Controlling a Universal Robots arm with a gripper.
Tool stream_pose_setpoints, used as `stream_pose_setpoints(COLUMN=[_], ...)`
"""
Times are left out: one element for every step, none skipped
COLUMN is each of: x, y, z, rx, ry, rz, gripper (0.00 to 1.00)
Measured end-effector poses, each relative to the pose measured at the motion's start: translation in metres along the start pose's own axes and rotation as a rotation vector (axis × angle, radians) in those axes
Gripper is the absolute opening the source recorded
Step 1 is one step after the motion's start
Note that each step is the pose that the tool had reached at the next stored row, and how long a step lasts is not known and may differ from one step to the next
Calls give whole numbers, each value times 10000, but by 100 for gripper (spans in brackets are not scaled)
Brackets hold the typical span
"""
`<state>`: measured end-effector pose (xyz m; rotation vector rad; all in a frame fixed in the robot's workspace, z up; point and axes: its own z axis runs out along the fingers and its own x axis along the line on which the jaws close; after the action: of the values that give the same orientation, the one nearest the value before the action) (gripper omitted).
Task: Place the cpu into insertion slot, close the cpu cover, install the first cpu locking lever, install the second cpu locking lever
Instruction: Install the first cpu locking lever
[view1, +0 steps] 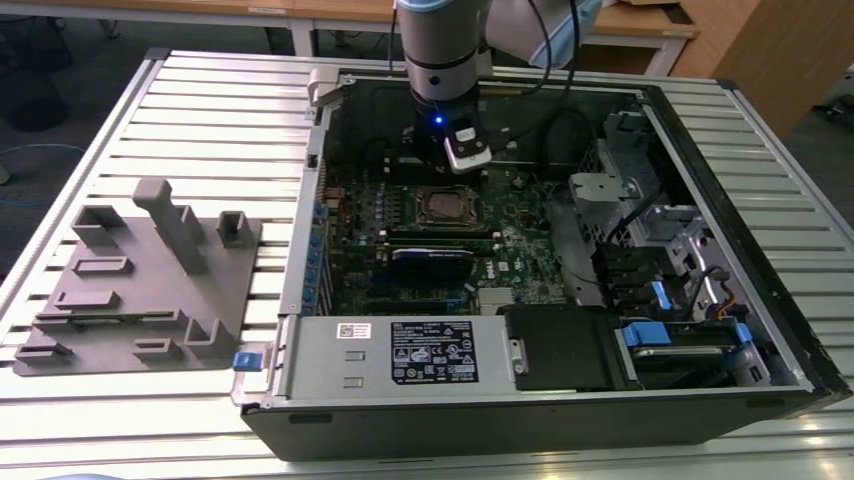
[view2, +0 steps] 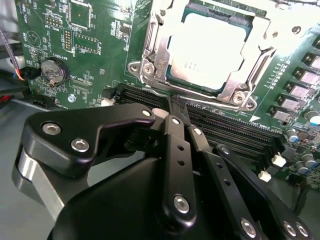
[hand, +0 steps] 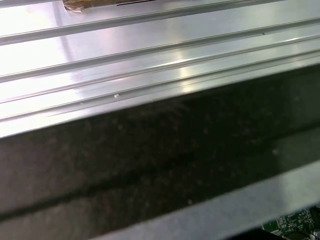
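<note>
Cpu: the cpu lies flat in the socket on my second wrist view, its dull silver top showing through the frame's window.
Insertion slot: the insertion slot sits near the middle of the green board, inside the open computer case.
Cpu cover: the cpu cover looks to be down over the chip, with its silvery frame lying around the chip's edges.
Gripper: the gripper hangs just above the board, beside the socket and not touching it. In the exterior view I see the gripper on the far side of the socket.
Fingers: the black fingers are drawn together at their tips, and I see nothing held between them.
Under the tips: the long black memory slots run between the gripper and the socket.
Board detail: a coin cell stands well apart from the socket.
Surroundings: the case rests on a slatted metal table. A grey fixture tray lies beside the case on the exterior view's left.
First wrist view: I get the table slats and the dark case wall.
</note>
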<state>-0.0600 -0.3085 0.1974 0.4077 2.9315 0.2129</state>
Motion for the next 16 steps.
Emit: stream_pose_setpoints(x=[0,-1,-1,-1,0,0,0,0,0,0,0,0,1,1,1,1], y=[-1,-1,-1,-1,-1,-1,-1,-1,-1,-1,-1,-1,-1,-1,-1,0], z=[0,-1,-1,-1,0,0,0,0,0,2,3,4,5,5,5,6], rx=[19,28,28,28,29,29,30,30,31,29,27,23,21,21,21,20], ry=[-30,-44,-44,-46,-48,-50,-51,-51,-55,-62,-71,-79,-81,-82,-82,-83], rz=[-8,-13,-14,-15,-14,-14,-14,-14,-14,-15,-16,-17,-17,-17,-18,-17], gripper=[11,11,11,11,11,11,11,11,11,11,11,11,11,11,11,11])
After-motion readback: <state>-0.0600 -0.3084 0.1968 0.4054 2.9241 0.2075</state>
